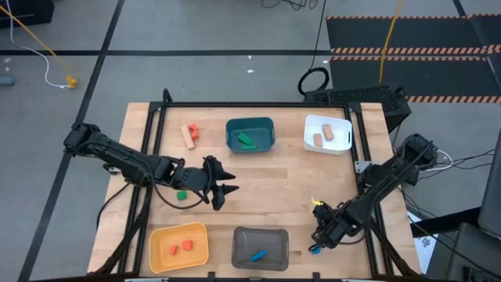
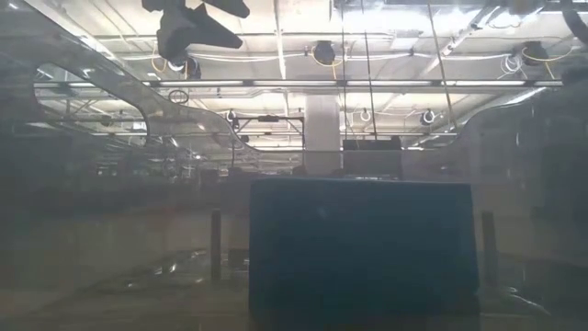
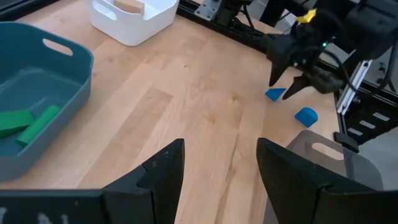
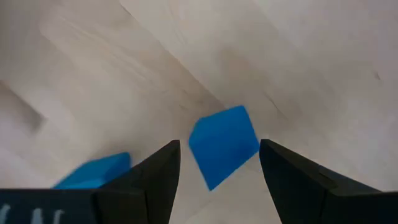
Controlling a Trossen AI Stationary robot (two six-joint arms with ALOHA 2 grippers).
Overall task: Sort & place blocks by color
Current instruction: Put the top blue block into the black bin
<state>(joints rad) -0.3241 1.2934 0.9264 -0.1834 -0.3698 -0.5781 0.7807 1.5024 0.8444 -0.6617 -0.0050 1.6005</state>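
My right gripper (image 1: 319, 233) is open, low over the table's near right part. In its wrist view the gripper (image 4: 219, 152) has one finger on each side of a blue block (image 4: 224, 146) lying on the wood. A second blue block (image 4: 93, 171) lies beside it. My left gripper (image 1: 225, 185) is open above the table's middle left and holds nothing. A green block (image 1: 182, 195) lies under the left arm. A tan block and a red-orange block (image 1: 189, 134) lie at the far left. The left wrist view shows both blue blocks (image 3: 275, 94) under the right gripper (image 3: 287, 86).
The teal bin (image 1: 250, 135), at the far middle, holds green blocks. Tan blocks are in the white bin (image 1: 327, 134) at the far right. Red-orange blocks lie in the yellow bin (image 1: 180, 247) near left. Near middle, the grey bin (image 1: 261, 248) holds one blue block. Bare wood lies between them.
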